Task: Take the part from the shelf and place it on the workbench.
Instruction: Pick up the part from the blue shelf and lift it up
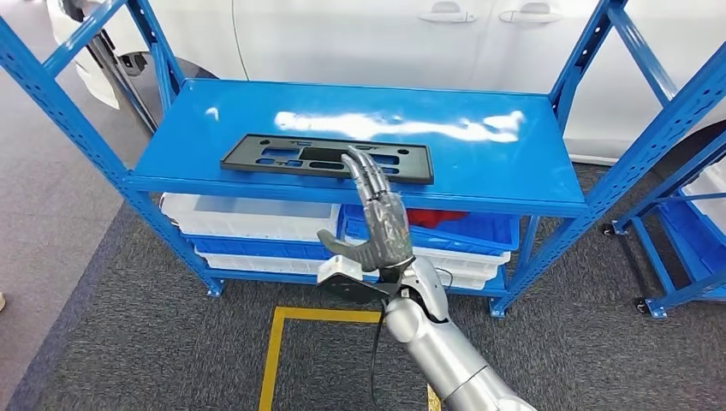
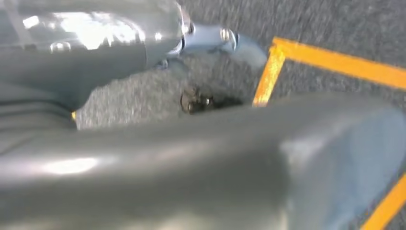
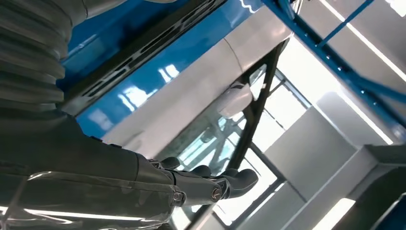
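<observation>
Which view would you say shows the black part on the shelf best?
The head view: the whole part lies flat on the shelf. The right wrist view catches it edge-on; the left wrist view looks at the floor.

A: Any lettering on the black part (image 1: 326,159) lying on the blue shelf (image 1: 479,175)?

B: None readable. Cutouts and slots in it, no characters I can make out from the head view.

A: The white car (image 1: 385,38) behind the shelf? Badge, plate?

B: Door handles and panels, no badge or plate legible.

A: The white bins (image 1: 248,218) below, the yellow floor line (image 1: 276,351)?

B: No labels readable on the bins. The line is plain tape, no marking.
</observation>
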{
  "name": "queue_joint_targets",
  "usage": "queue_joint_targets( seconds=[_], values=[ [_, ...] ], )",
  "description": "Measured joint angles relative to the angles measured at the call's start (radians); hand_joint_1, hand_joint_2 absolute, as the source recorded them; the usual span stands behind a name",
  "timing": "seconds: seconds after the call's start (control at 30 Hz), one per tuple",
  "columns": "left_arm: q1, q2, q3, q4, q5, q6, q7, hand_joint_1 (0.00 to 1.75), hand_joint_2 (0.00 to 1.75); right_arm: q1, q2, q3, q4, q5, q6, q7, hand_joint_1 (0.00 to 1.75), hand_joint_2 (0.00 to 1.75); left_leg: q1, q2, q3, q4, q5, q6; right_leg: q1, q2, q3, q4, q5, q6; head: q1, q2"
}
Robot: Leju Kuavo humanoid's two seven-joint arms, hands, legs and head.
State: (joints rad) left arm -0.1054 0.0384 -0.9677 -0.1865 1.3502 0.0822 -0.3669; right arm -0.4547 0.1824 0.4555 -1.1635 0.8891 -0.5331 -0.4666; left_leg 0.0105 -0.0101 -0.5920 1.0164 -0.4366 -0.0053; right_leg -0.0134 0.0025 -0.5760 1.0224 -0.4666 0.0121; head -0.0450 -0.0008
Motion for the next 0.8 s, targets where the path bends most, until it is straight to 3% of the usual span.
queue_joint_targets(
  seconds=[0.07, 0.17, 0.2, 0.23, 0.27, 0.33, 0.4, 0.47, 0.57, 0.63, 0.7, 0.73, 0.77, 0.8],
  values=[
    [-0.003, 0.0, -0.014, 0.002, 0.011, 0.002, -0.002, 0.0, 0.0, -0.019, 0.01, 0.036, 0.013, 0.061, -0.019, 0.008, 0.0, 1.75, 0.003, 0.001, 0.002, -0.007, 0.004, 0.014, 0.001, -0.001, -0.016, 0.036, -0.026, 0.007, 0.0, 0.0],
    [-0.012, 0.001, -0.033, 0.006, 0.025, 0.003, -0.006, 0.0, 0.0, -0.047, 0.019, 0.09, 0.041, 0.147, -0.043, 0.026, 0.0, 1.75, -0.001, 0.003, 0.003, -0.009, 0.004, 0.026, 0.001, -0.001, -0.107, 0.224, -0.112, 0.007, 0.0, 0.0],
    [-0.013, 0.001, -0.04, 0.007, 0.029, 0.004, -0.007, 0.0, 0.0, -0.053, 0.021, 0.109, 0.054, 0.175, -0.05, 0.033, 0.0, 1.75, -0.004, 0.002, 0.003, -0.009, 0.003, 0.027, 0.001, -0.001, -0.134, 0.276, -0.124, 0.005, 0.0, 0.0],
    [-0.014, 0.002, -0.046, 0.009, 0.034, 0.004, -0.008, 0.0, 0.0, -0.059, 0.024, 0.128, 0.066, 0.204, -0.056, 0.041, 0.0, 1.75, -0.006, 0.002, 0.004, -0.008, 0.002, 0.028, 0.001, -0.001, -0.146, 0.293, -0.117, 0.003, 0.0, 0.0],
    [-0.015, 0.002, -0.052, 0.01, 0.038, 0.004, -0.009, 0.0, 0.0, -0.066, 0.027, 0.146, 0.077, 0.231, -0.062, 0.05, 0.0, 1.75, -0.008, 0.001, 0.006, -0.008, 0.001, 0.029, 0.002, -0.001, -0.139, 0.268, -0.091, -0.002, 0.0, 0.0],
    [-0.017, 0.001, -0.063, 0.011, 0.046, 0.005, -0.012, 0.0, 0.0, -0.091, 0.035, 0.186, 0.097, 0.282, -0.074, 0.07, 0.0, 1.75, -0.012, 0.0, 0.009, -0.006, -0.002, 0.028, 0.008, -0.001, -0.083, 0.137, -0.016, -0.018, 0.0, 0.0],
    [-0.019, 0.002, -0.072, 0.012, 0.053, 0.007, -0.016, 0.0, 0.0, -0.121, 0.04, 0.232, 0.118, 0.323, -0.084, 0.093, 0.0, 1.75, -0.015, 0.0, 0.007, -0.002, -0.005, 0.022, 0.015, -0.002, -0.039, 0.029, 0.021, -0.03, 0.0, 0.0],
    [-0.022, 0.003, -0.081, 0.013, 0.06, 0.008, -0.019, 0.0, 0.0, -0.146, 0.046, 0.277, 0.146, 0.356, -0.093, 0.121, 0.0, 1.75, -0.014, 0.002, 0.004, -0.002, -0.006, 0.012, 0.019, -0.002, -0.031, 0.004, 0.022, -0.031, 0.0, 0.0],
    [-0.026, 0.008, -0.091, 0.016, 0.071, 0.009, -0.023, 0.0, 0.0, -0.182, 0.058, 0.339, 0.194, 0.403, -0.105, 0.166, 0.0, 1.75, -0.012, 0.003, -0.003, 0.018, -0.023, -0.004, 0.01, -0.002, -0.023, -0.01, 0.029, -0.037, 0.0, 0.0],
    [-0.028, 0.011, -0.099, 0.017, 0.078, 0.01, -0.024, 0.0, 0.0, -0.214, 0.07, 0.379, 0.238, 0.43, -0.112, 0.195, 0.0, 1.75, -0.006, 0.003, -0.046, 0.114, -0.074, -0.019, 0.006, -0.004, -0.018, -0.016, 0.031, -0.042, 0.0, 0.0],
    [-0.029, 0.012, -0.105, 0.019, 0.085, 0.011, -0.024, 0.0, 0.0, -0.235, 0.082, 0.409, 0.294, 0.455, -0.119, 0.221, 0.0, 1.75, 0.002, 0.003, -0.109, 0.239, -0.121, -0.031, 0.006, -0.004, -0.017, -0.016, 0.03, -0.043, 0.0, 0.0],
    [-0.028, 0.014, -0.107, 0.02, 0.088, 0.011, -0.024, 0.0, 0.0, -0.24, 0.087, 0.42, 0.322, 0.469, -0.122, 0.234, 0.0, 1.75, 0.006, 0.004, -0.125, 0.265, -0.12, -0.036, 0.005, -0.004, -0.016, -0.016, 0.029, -0.043, 0.0, 0.0],
    [-0.028, 0.015, -0.11, 0.021, 0.091, 0.011, -0.024, 0.0, 0.0, -0.246, 0.092, 0.43, 0.352, 0.483, -0.125, 0.248, 0.0, 1.75, 0.01, 0.004, -0.124, 0.255, -0.101, -0.039, 0.004, -0.003, -0.016, -0.015, 0.028, -0.041, 0.0, 0.0],
    [-0.028, 0.017, -0.114, 0.022, 0.095, 0.011, -0.024, 0.0, 0.0, -0.254, 0.097, 0.439, 0.382, 0.496, -0.127, 0.261, 0.0, 1.75, 0.013, 0.004, -0.104, 0.208, -0.067, -0.042, 0.003, -0.002, -0.014, -0.013, 0.026, -0.038, 0.0, 0.0]
  ],
)
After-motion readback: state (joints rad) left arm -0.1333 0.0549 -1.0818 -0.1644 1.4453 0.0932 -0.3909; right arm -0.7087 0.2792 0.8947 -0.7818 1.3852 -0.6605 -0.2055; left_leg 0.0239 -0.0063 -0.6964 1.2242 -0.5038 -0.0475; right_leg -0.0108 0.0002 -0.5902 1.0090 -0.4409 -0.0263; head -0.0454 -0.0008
